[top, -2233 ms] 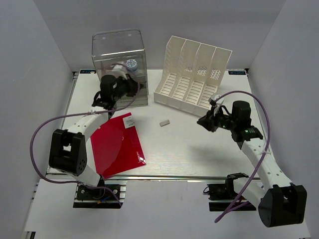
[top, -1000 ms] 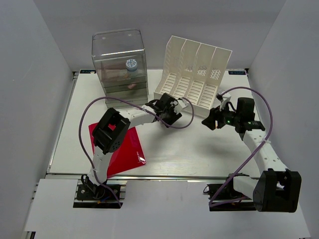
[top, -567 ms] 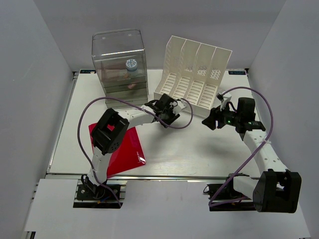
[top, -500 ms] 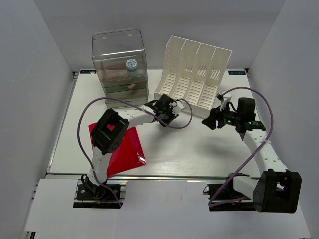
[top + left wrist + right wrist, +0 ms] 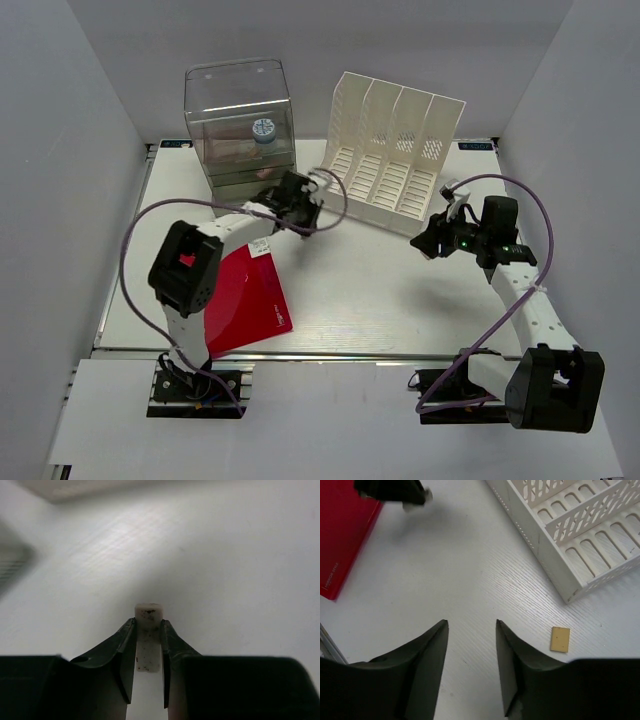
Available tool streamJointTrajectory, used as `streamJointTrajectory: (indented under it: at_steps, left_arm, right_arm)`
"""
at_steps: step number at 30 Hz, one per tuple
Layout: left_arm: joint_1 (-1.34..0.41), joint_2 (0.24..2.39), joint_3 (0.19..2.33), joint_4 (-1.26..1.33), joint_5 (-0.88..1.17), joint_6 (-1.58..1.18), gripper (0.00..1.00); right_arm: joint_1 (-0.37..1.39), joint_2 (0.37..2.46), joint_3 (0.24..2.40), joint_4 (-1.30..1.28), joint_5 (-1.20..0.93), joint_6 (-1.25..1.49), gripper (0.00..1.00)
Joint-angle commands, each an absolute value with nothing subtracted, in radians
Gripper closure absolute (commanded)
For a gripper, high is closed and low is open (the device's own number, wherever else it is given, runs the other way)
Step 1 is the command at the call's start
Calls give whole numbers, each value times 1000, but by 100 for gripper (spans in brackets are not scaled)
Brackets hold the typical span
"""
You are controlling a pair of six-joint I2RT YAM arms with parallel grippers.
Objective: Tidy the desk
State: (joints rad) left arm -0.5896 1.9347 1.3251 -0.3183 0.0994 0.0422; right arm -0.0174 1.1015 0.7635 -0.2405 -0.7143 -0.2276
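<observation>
Jaws of my left end effector (image 5: 147, 624) are clamping a small white rectangular block (image 5: 149, 611), maybe an eraser; right end effector (image 5: 471, 625) is hovering apart above the white desk (image 5: 400, 300).

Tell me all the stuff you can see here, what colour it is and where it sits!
desk: one, white with silver rails, under everything
drawer box: one, clear, far left
round thing: one, pale, inside the drawer box; too small to name
file rack: one, white, far side, right of the drawer box
folder: one, red, flat on the desk, near left
block: one, small, white, between the left arm's jaws
square: one, tan, flat beside the file rack's corner
cables: two, purple, looping along the arms
left arm: one, white and black, reaching before the drawer box, jaws shut on the block
right arm: one, white and black, right side, jaws open, empty
</observation>
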Motion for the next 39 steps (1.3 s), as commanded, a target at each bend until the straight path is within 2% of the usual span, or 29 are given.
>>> streamJointTrajectory:
  at_steps: [1, 7, 13, 20, 27, 31, 34, 35, 39]
  left_arm:
    - [-479, 1787, 1348, -219, 25, -162, 100]
    - [-350, 1758, 1365, -264, -110, -429, 100]
    - [-281, 1740, 1364, -339, -248, -875, 100]
    - [-212, 1674, 1236, -241, -288, -1404, 100]
    - [-202, 1727, 1270, -207, -399, -1571, 97]
    - [-193, 1778, 1339, -231, -420, -1592, 85]
    - [-184, 1798, 1377, -258, -423, -1589, 58]
    - [-184, 1796, 1373, -256, -423, -1589, 45]
    - [-173, 1783, 1341, -222, -419, -1585, 36]
  right_arm:
    - [-21, 1077, 795, -236, -739, -227, 54]
    - [-20, 1071, 793, -233, -741, -225, 65]
    - [-21, 1071, 792, -232, -741, -224, 66]
    - [-21, 1072, 788, -230, -736, -227, 67]
    - [-25, 1072, 788, -229, -736, -227, 67]
    - [-25, 1074, 788, -229, -732, -229, 66]
    - [-28, 1069, 788, -230, -727, -230, 60]
    - [-28, 1069, 787, -230, -727, -230, 57]
    - [-31, 1071, 787, -229, -729, -230, 55]
